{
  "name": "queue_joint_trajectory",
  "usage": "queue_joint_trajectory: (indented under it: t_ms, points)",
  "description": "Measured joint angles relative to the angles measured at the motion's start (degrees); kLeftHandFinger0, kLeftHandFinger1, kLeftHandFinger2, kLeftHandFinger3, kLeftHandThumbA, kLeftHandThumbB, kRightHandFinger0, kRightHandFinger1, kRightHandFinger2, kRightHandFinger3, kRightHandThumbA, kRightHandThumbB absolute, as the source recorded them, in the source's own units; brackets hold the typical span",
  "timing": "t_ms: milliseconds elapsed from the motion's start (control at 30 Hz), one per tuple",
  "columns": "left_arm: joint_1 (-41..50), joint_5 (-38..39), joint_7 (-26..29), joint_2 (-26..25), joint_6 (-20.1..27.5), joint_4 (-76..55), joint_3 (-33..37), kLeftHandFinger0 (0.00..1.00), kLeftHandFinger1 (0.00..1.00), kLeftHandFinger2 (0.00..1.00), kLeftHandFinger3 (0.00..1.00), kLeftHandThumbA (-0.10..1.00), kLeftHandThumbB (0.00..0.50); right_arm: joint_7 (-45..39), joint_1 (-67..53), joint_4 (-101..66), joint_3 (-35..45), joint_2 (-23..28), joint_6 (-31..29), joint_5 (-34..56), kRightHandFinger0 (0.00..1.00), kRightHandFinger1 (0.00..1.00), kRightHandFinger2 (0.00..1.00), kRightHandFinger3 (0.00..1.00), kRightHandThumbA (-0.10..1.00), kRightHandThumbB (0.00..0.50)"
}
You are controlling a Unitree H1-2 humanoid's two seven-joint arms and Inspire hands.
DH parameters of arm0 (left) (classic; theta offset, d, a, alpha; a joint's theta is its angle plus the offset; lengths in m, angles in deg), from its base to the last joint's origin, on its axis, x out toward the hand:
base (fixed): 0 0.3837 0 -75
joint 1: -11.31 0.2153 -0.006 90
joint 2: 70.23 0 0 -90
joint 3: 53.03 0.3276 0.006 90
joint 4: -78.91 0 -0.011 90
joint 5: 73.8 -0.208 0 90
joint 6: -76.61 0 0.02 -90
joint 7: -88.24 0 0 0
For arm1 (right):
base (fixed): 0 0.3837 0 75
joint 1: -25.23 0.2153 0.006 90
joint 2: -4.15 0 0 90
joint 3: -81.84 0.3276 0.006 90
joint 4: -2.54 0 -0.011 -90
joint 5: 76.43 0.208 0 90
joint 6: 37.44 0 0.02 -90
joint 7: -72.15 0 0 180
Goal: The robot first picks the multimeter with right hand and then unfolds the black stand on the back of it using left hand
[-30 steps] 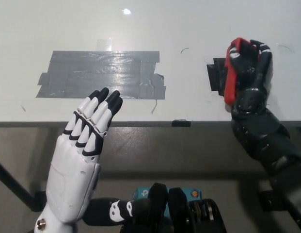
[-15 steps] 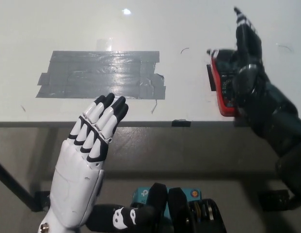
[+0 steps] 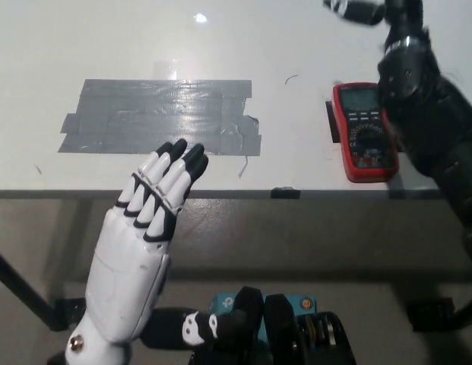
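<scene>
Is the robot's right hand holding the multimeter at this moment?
No, the multimeter lies flat on the table, display up, while the right hand is raised beside it.

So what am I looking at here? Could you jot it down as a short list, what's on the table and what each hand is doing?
Surface: white table
Red meter: multimeter lying flat, face up, near the table's front edge on the right
Tape: grey tape patch stuck on the table's left half
Right hand: black right hand raised beyond the multimeter, holding nothing, fingers apart
Left hand: white left hand open, in front of the table edge, fingertips over the tape's edge
Stand: not visible; the multimeter's back faces down
</scene>
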Motion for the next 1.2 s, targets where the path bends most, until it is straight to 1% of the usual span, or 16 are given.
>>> queue_joint_trajectory:
  t_ms: [133, 167, 200, 300, 333, 400, 467, 500, 600, 667, 800, 867, 967, 1033, 1067, 1200]
  points:
    - [-2.35, 0.53, -0.01, -0.33, -0.08, 2.42, -0.46, 1.0, 1.0, 1.0, 1.0, 1.0, 0.286, -0.32, -2.95, -8.68, 1.71, 1.19, 0.56, -0.16, 1.0, 1.0, 1.0, 1.0, 1.0, 0.39]
    - [-2.77, 0.68, -0.02, -0.42, -0.13, 3.04, -0.58, 1.0, 1.0, 1.0, 1.0, 1.0, 0.273, -0.44, -4.05, -10.75, 1.98, 1.4, 0.76, -0.18, 1.0, 1.0, 1.0, 1.0, 1.0, 0.394]
    - [-3.34, 0.84, -0.03, -0.58, -0.15, 3.63, -0.69, 1.0, 1.0, 1.0, 1.0, 1.0, 0.273, -0.55, -5.2, -12.69, 2.24, 1.58, 0.91, -0.2, 1.0, 1.0, 1.0, 1.0, 1.0, 0.391]
    - [-5.09, 1.6, -0.2, -1.25, -0.23, 5.86, -1.1, 1.0, 1.0, 1.0, 1.0, 1.0, 0.283, -1.03, -9.77, -18.96, 3.13, 1.95, 1.7, -0.22, 1.0, 1.0, 1.0, 1.0, 1.0, 0.416]
    - [-5.59, 1.82, -0.22, -1.52, -0.26, 6.55, -1.21, 1.0, 1.0, 1.0, 1.0, 1.0, 0.261, -1.16, -11.28, -21.04, 3.44, 1.98, 1.91, -0.22, 1.0, 1.0, 1.0, 1.0, 1.0, 0.421]
    - [-6.37, 2.38, -0.24, -2.0, -0.27, 7.85, -1.43, 1.0, 1.0, 1.0, 1.0, 1.0, 0.233, -1.31, -14.3, -24.26, 3.89, 2.0, 2.34, -0.23, 1.0, 1.0, 1.0, 1.0, 1.0, 0.407]
    - [-7.01, 2.89, -0.25, -2.53, -0.29, 9.46, -1.59, 1.0, 1.0, 1.0, 1.0, 1.0, 0.246, -1.49, -17.78, -28.21, 4.24, 1.99, 2.85, -0.24, 1.0, 1.0, 1.0, 1.0, 1.0, 0.384]
    - [-7.24, 3.11, -0.25, -2.74, -0.29, 10.19, -1.68, 1.0, 1.0, 1.0, 1.0, 1.0, 0.236, -1.58, -19.74, -29.84, 4.3, 1.98, 3.08, -0.26, 1.0, 1.0, 1.0, 1.0, 1.0, 0.362]
    - [-7.93, 3.92, -0.26, -3.47, -0.34, 12.93, -2.03, 1.0, 1.0, 1.0, 1.0, 1.0, 0.226, -1.83, -26.12, -36.37, 4.38, 1.96, 3.93, -0.37, 1.0, 1.0, 1.0, 1.0, 1.0, 0.365]
    - [-8.16, 4.49, -0.27, -3.81, -0.35, 14.57, -2.33, 1.0, 1.0, 1.0, 1.0, 1.0, 0.212, -2.05, -29.8, -40.04, 4.37, 1.9, 4.29, -0.48, 1.0, 1.0, 1.0, 1.0, 1.0, 0.336]
    - [-8.47, 5.87, -0.39, -4.42, -0.46, 18.6, -3.14, 1.0, 1.0, 1.0, 1.0, 1.0, 0.205, -2.45, -37.62, -48.07, 4.37, 1.7, 4.55, -0.99, 1.0, 1.0, 1.0, 1.0, 0.97, 0.33]
    - [-8.77, 6.83, -0.67, -4.78, -0.59, 20.9, -3.82, 1.0, 1.0, 1.0, 1.0, 1.0, 0.208, -2.59, -41.36, -52.23, 4.41, 1.63, 4.55, -1.35, 1.0, 1.0, 1.0, 1.0, 0.95, 0.289]
    - [-9.47, 9.0, -1.4, -5.28, -1.1, 24.41, -4.87, 1.0, 1.0, 1.0, 1.0, 1.0, 0.198, -2.75, -46.84, -58.83, 5.08, 1.54, 4.29, -1.84, 1.0, 1.0, 1.0, 1.0, 0.95, 0.293]
    - [-9.8, 10.79, -1.77, -5.66, -1.44, 26.38, -5.65, 1.0, 1.0, 1.0, 1.0, 1.0, 0.2, -2.84, -50.22, -63.06, 5.97, 1.45, 3.72, -2.7, 1.0, 1.0, 1.0, 1.0, 0.98, 0.302]
    - [-9.87, 11.89, -2.12, -5.87, -1.63, 27.25, -6.07, 1.0, 1.0, 1.0, 1.0, 1.0, 0.203, -2.88, -51.71, -64.93, 6.6, 1.42, 3.35, -3.29, 1.0, 1.0, 1.0, 1.0, 0.99, 0.317]
    - [-8.81, 16.41, -3.47, -7.03, -2.5, 28.71, -7.38, 1.0, 1.0, 1.0, 1.0, 1.0, 0.228, -3.68, -56.42, -67.86, 9.0, 1.33, 1.38, -4.82, 1.0, 1.0, 1.0, 1.0, 0.93, 0.292]
